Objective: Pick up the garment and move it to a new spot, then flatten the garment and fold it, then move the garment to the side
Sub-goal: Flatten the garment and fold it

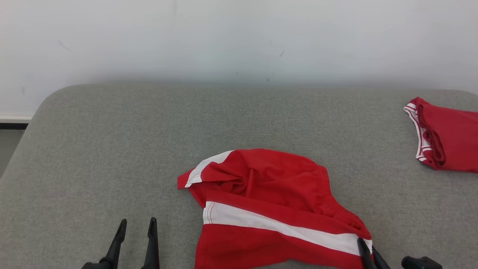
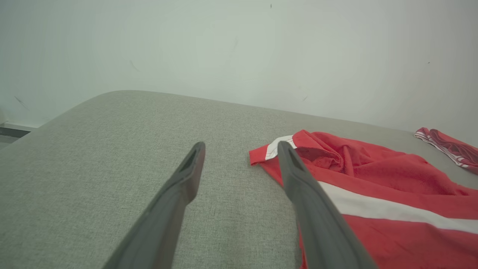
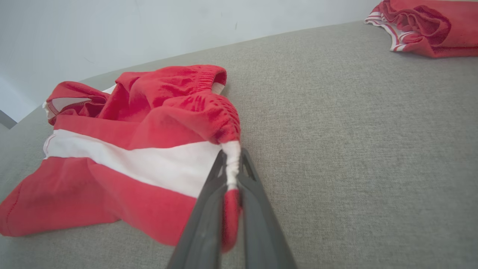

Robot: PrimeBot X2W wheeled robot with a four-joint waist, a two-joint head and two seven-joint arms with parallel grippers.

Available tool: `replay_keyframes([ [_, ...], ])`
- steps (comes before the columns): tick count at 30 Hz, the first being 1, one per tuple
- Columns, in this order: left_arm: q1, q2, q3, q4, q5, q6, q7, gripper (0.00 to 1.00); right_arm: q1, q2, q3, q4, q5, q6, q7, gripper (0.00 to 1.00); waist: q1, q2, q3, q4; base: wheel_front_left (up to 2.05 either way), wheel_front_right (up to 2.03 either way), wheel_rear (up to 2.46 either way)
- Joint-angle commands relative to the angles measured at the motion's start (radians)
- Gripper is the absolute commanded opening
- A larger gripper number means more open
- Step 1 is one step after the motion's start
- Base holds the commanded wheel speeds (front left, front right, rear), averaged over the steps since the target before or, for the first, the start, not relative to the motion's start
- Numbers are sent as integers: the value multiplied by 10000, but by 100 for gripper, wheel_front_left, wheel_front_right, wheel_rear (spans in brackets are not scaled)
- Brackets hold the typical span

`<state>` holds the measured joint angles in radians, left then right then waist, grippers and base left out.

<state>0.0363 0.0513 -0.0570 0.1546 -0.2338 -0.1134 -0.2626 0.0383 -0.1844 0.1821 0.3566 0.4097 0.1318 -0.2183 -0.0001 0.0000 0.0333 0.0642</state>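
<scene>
You have a red garment [image 1: 269,194] with a broad white stripe across it, lying loosely crumpled rather than flat. Its upper part is bunched into folds, with a gathered elastic hem. Its right corner, where the stripe ends, is clamped between the fingers of your right gripper [image 1: 366,246]. Its left edge lies near your left gripper [image 1: 137,221], to that gripper's right and apart from it.

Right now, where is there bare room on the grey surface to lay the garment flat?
The widest patch is the left half of the grey surface, between its rounded edge and the garment, beyond the open left gripper. A narrower strip separates the garment from the second red garment. The near right is crowded: the right gripper pinches the garment.
</scene>
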Motion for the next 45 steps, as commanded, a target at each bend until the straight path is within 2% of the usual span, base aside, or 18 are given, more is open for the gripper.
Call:
replay_keyframes([
  [1,111,-15,23,17,64,15,-29,100,142,41,-72,-104,-126,-20,44,0,1,0,-41,-41,0,0,0],
  [2,134,-16,24,23,73,2,-29,100,258,106,-201,-267,-230,-20,60,41,1,0,-50,-59,0,0,0],
  [3,148,-16,20,42,84,-10,-29,100,349,160,-310,-374,-323,-20,114,100,1,0,-73,-83,0,0,0],
  [14,273,-16,241,50,244,-89,-29,100,704,424,-1234,-1623,-1064,-20,17,100,1,0,-381,-402,0,0,0],
  [25,333,-17,322,45,311,-146,-29,100,1010,555,-1604,-1802,-1144,-20,22,100,1,0,-440,-683,0,0,0],
  [31,-154,194,-124,373,409,-167,-29,100,796,648,-1437,-1794,-1189,-20,62,100,1,0,-320,-916,0,0,0],
  [45,-1863,920,-1403,2372,-437,-165,270,100,265,762,-1090,-1378,-1078,-20,-87,100,1,0,346,-1893,0,0,0],
])
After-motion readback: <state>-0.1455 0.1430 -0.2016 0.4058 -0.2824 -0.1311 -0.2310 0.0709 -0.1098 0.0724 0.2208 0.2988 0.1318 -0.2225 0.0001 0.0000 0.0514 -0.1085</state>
